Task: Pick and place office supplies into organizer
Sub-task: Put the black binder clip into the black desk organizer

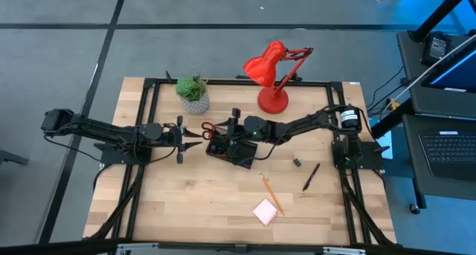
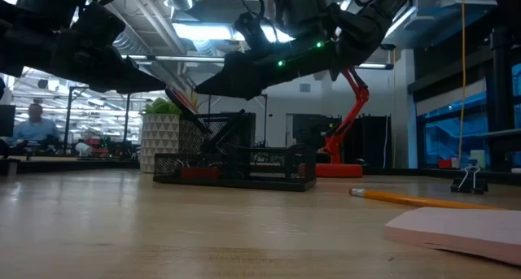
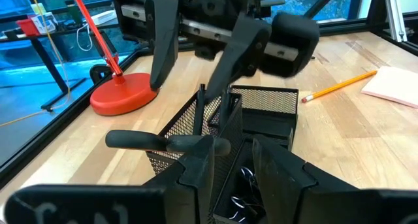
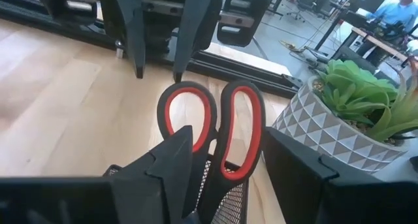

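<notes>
Both hands spread over black mesh organizer [image 1: 232, 152] holding glossy red-looped scissors [image 4: 212, 129].

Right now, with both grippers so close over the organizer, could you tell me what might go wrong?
The right gripper stands open around the scissors, which lean handles-up out of the organizer; they might tip or catch on a finger as it withdraws. The left gripper hovers open just beside them, so the two grippers could collide. The plant pot sits near and might be bumped.

organizer [image 1: 236, 152] mid-table; scissors [image 1: 210, 128] in it (handles out) | pencil [image 1: 271, 193], sticky-note pad [image 1: 265, 211] nearer front edge
</notes>
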